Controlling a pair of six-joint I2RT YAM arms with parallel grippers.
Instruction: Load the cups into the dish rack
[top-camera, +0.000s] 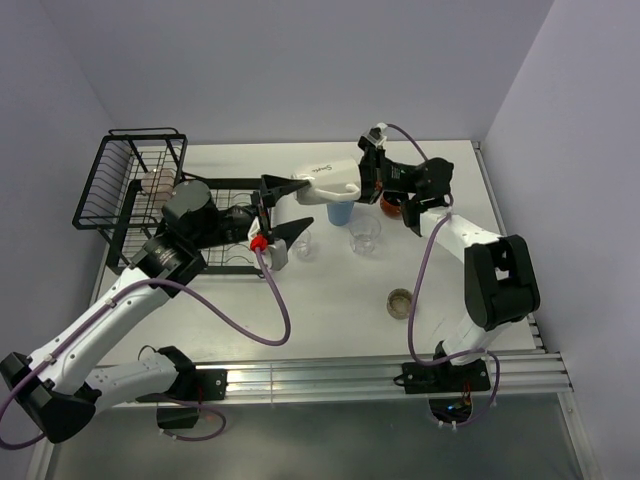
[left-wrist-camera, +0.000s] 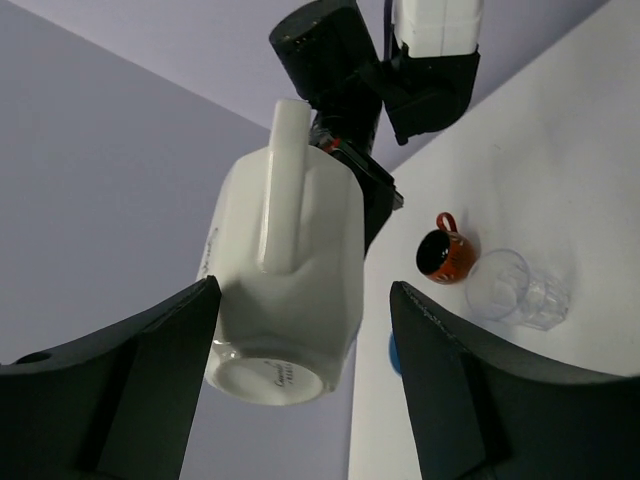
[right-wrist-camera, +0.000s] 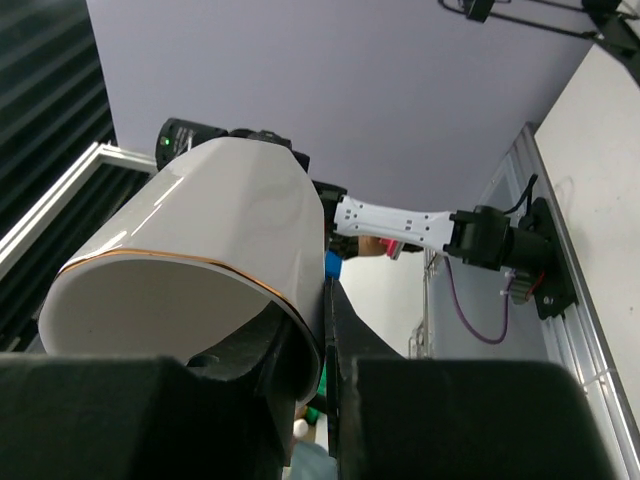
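Dish rack (top-camera: 130, 190) stands at the table's far left. Left gripper (top-camera: 307, 204) is open, its jaws either side of the cream mug (top-camera: 328, 183). The mug lies sideways above the blue tumbler (top-camera: 341, 213). The right gripper (top-camera: 362, 184) is clamped on the mug's rim.

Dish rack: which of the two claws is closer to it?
Left. The left gripper hangs just right of the dish rack; the right gripper, holding the cream mug, is farther right.
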